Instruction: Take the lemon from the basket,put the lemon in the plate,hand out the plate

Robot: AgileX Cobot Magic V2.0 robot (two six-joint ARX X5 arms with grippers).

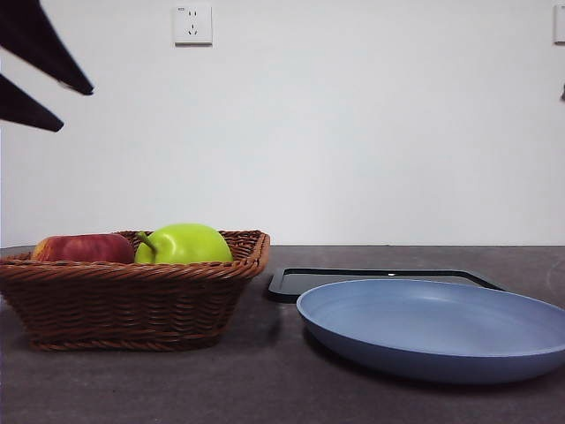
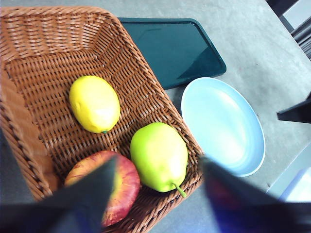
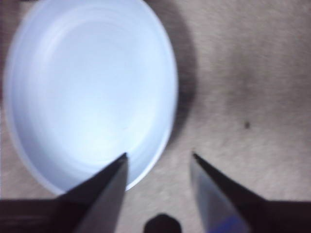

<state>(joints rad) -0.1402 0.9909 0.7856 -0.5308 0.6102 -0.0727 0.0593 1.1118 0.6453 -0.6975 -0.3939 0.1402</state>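
Note:
The yellow lemon point(image 2: 95, 103) lies on the floor of the wicker basket point(image 2: 48, 34), apart from the other fruit. In the front view the basket point(image 1: 132, 300) stands at the left and its wall hides the lemon. The empty light-blue plate point(image 1: 433, 327) point(image 2: 221, 124) sits on the table to the basket's right. My left gripper point(image 2: 158, 160) hangs open high over the basket, seen as two black tips at the top left point(image 1: 75, 108). My right gripper point(image 3: 159, 155) is open above the plate's point(image 3: 87, 87) rim, holding nothing.
A green apple-like fruit point(image 2: 158, 155) point(image 1: 184, 244) and a red apple point(image 2: 124, 187) point(image 1: 84, 248) share the basket's near end. A flat black tray point(image 1: 380, 276) point(image 2: 170, 48) lies behind the plate. A wall socket point(image 1: 192, 24) is on the back wall.

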